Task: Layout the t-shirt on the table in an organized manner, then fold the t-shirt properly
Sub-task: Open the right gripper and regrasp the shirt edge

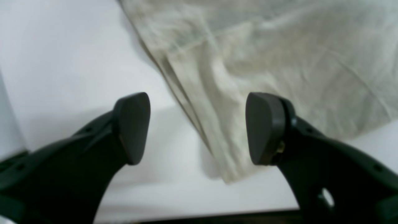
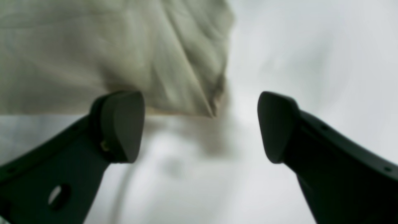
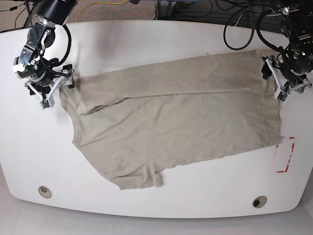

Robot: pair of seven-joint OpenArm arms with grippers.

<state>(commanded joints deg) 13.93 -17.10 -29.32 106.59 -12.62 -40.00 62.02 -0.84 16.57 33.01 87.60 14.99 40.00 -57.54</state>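
— Where's the shirt (image 3: 176,122)?
— Spread across the table (image 3: 146,205), slightly skewed.
— And the grippers?
— Left gripper (image 1: 199,127) gapes wide over a corner; right gripper (image 2: 200,126) gapes too, apparently empty, though it's blurry.

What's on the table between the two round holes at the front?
Nothing. In the base view the table is bare between the left hole and the right hole; the t-shirt lies farther back.
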